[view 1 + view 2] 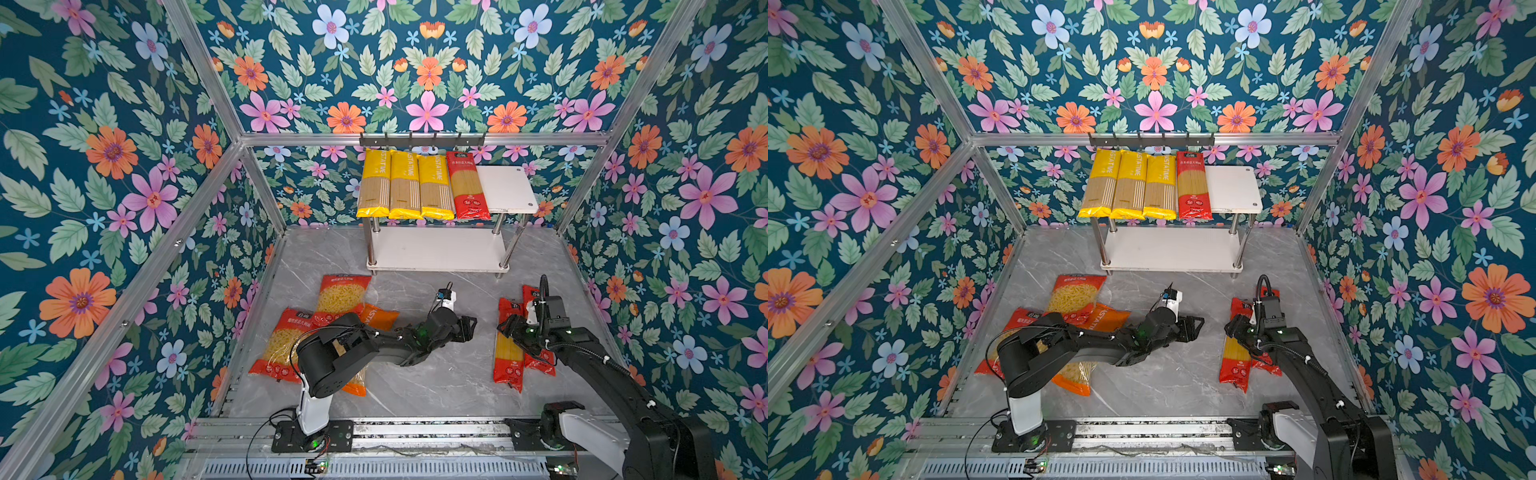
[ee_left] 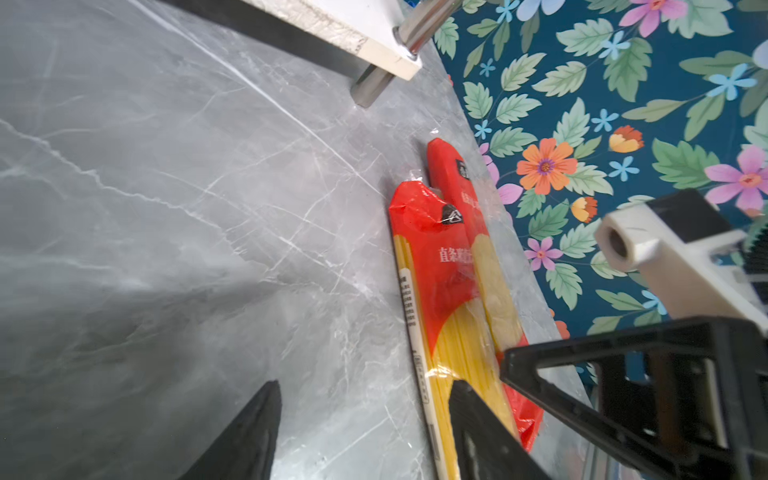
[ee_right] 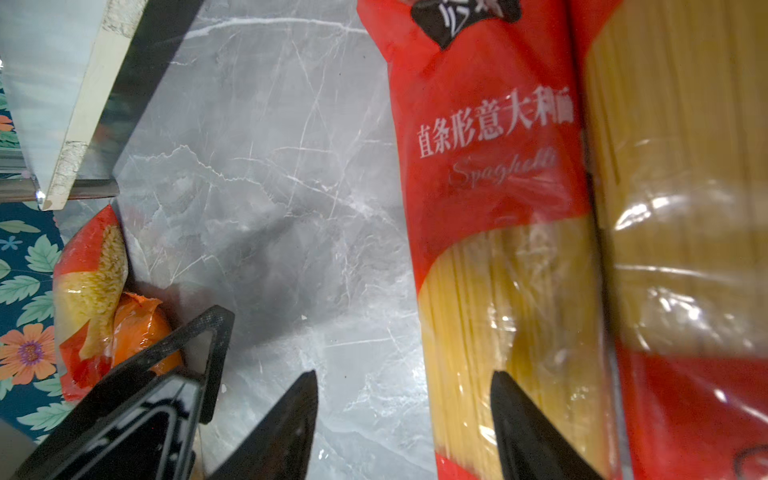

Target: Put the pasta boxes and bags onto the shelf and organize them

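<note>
on the upper board of the shelf (image 1: 508, 189) three yellow pastatime packs (image 1: 404, 185) are laid side by side, with one red spaghetti pack (image 1: 467, 187) just beside them on the right. two more red spaghetti packs (image 1: 508, 353) are seen lying together on the surface (image 1: 436, 374) at the right. two red macaroni bags (image 1: 343, 297) and an orange macaroni bag (image 1: 381, 318) are piled at the left, partly hidden by the left arm. the left tool (image 1: 468, 328) is held wide over bare surface, nothing between its jaws. the right tool (image 3: 403, 399) is likewise spread wide, one finger over a spaghetti pack, nothing gripped.
</note>
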Robot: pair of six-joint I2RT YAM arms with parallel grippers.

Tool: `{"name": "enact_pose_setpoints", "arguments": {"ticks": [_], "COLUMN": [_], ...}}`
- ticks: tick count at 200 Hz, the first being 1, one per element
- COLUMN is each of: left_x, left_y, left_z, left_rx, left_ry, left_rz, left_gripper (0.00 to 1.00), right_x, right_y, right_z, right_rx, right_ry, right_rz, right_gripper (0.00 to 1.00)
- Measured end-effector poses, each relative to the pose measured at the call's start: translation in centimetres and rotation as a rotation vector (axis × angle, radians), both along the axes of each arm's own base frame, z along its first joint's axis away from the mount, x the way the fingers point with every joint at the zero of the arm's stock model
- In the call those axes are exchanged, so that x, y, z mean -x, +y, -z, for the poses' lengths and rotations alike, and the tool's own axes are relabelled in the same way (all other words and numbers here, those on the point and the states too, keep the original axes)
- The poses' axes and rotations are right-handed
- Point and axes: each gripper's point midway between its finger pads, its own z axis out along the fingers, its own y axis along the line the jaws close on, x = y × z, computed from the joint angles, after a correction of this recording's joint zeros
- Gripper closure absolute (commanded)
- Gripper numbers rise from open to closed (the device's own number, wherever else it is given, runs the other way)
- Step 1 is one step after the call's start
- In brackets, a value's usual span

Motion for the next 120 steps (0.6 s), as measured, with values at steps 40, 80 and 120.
{"name": "enact_pose_setpoints", "arguments": {"ticks": [40,80,120], "left_x": [0.4,0.9,1.1], "left_y": [-0.7,-1.9,-1.9], "left_z": [1.9,1.4,1.5], "left_rx": [0.034,0.075,0.077], "left_ry": [0.064,0.074,0.079], "left_rz": [-0.002,0.023,0.034], "left_gripper": [0.34,0.34,0.34], "right_x": [0.4,-0.3,-0.2], "right_y": [-0.7,-3.1,-3.2], "right_z": [0.8,0.2,1.3], "right_rx": [0.032,0.04,0.04], "right_ry": [0.019,0.008,0.043], "right_rz": [0.011,0.096,0.085], "right_gripper": [0.32,0.32,0.34]}}
